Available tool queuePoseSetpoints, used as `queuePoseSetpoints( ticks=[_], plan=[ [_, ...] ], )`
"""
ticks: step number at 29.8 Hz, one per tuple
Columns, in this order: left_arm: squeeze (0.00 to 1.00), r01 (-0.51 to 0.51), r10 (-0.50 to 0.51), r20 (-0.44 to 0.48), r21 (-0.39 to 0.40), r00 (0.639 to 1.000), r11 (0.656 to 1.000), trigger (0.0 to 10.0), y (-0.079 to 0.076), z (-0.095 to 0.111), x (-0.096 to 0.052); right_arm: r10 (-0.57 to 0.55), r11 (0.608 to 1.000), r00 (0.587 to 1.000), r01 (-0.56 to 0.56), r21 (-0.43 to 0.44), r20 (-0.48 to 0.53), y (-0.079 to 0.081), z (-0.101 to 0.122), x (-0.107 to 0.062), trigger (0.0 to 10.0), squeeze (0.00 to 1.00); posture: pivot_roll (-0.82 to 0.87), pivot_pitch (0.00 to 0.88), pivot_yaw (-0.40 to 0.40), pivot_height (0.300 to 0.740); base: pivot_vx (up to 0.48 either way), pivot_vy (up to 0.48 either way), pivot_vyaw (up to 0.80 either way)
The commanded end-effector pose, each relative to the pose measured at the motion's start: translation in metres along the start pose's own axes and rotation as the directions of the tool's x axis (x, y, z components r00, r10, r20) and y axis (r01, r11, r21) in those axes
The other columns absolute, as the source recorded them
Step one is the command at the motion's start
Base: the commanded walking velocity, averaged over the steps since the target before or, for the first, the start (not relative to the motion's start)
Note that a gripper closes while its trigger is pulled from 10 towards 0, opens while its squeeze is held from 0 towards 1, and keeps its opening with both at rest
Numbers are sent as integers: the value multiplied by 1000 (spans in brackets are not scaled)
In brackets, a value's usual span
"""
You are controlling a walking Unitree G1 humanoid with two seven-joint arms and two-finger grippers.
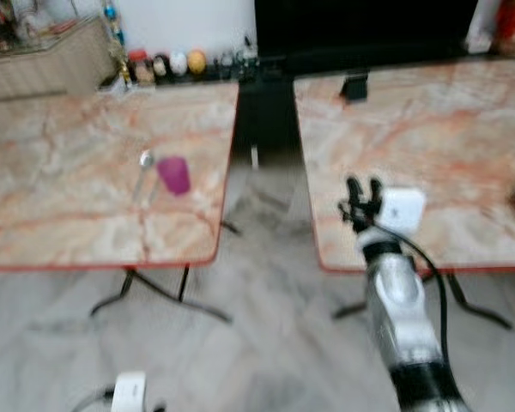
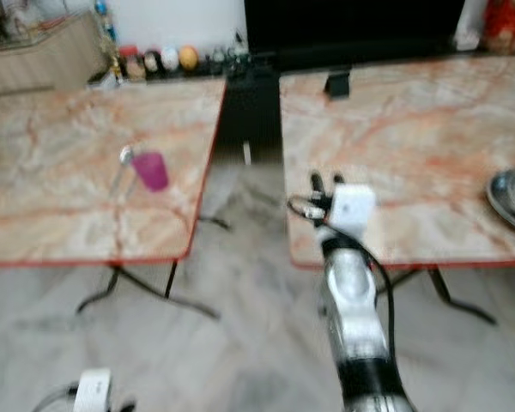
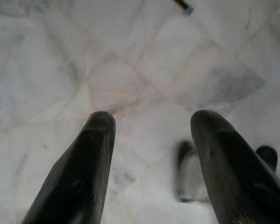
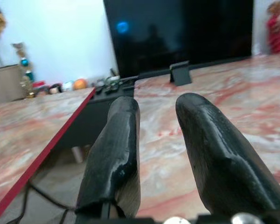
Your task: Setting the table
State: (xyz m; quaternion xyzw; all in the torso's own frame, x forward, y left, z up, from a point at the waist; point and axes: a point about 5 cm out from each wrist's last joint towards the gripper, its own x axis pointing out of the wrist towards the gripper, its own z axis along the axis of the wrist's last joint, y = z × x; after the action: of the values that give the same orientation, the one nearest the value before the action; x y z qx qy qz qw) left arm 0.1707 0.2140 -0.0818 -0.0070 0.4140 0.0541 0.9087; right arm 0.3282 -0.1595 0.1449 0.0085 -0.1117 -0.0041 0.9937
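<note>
A magenta cup stands upright on the left marble table, near its right edge. Just left of the cup lies a metal spoon. A metal bowl sits at the right edge of my view, on the right marble table. My right gripper is raised over that table's near left corner, open, with nothing between its fingers. My left gripper hangs low over the marble floor, open and holding nothing; its white wrist shows at the bottom edge.
A floor gap separates the two red-edged tables, with their black legs beneath. A black television stands behind. A small black stand sits at the far side of the right table. Ornaments line the back.
</note>
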Motion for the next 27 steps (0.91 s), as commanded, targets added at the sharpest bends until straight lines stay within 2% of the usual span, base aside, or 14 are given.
queuePoseSetpoints(
  ticks=[1, 9, 17, 23, 24, 27],
  plan=[
    [0, -24, 24, -13, 3, 1000, 1000, 10000, 9, -4, -2, 35, 999, 999, -35, 8, 16, 13, 4, 3, 10000, 0, -78, 0, 77, 740, 0, 469, 0],
    [0, -25, 25, -13, -1, 1000, 1000, 10000, 9, -5, -2, 36, 999, 999, -36, 4, 15, 12, 4, 3, 10000, 0, -75, 0, 74, 740, 0, 468, 0],
    [0, -27, 27, -11, -3, 1000, 1000, 10000, 8, -4, -2, 28, 999, 999, -29, -32, -35, 6, -9, -3, 10000, 0, -70, 0, 68, 740, 0, 384, 0],
    [0, -28, 28, -8, -1, 1000, 1000, 10000, 9, -3, -2, -55, 992, 994, 43, -119, -99, -11, -27, -17, 10000, 0, -69, 0, 65, 740, 0, 0, 0],
    [0, -28, 28, -8, -1, 1000, 1000, 10000, 9, -3, -2, -98, 986, 985, 78, -147, -138, -19, -36, -23, 10000, 0, -69, 0, 65, 740, 0, 0, 0],
    [0, -29, 29, -7, -3, 1000, 1000, 10000, 9, -3, -2, -131, 981, 972, 99, -167, -195, -29, -53, -36, 10000, 0, -68, 0, 65, 740, 0, 0, 0]
  ],
)
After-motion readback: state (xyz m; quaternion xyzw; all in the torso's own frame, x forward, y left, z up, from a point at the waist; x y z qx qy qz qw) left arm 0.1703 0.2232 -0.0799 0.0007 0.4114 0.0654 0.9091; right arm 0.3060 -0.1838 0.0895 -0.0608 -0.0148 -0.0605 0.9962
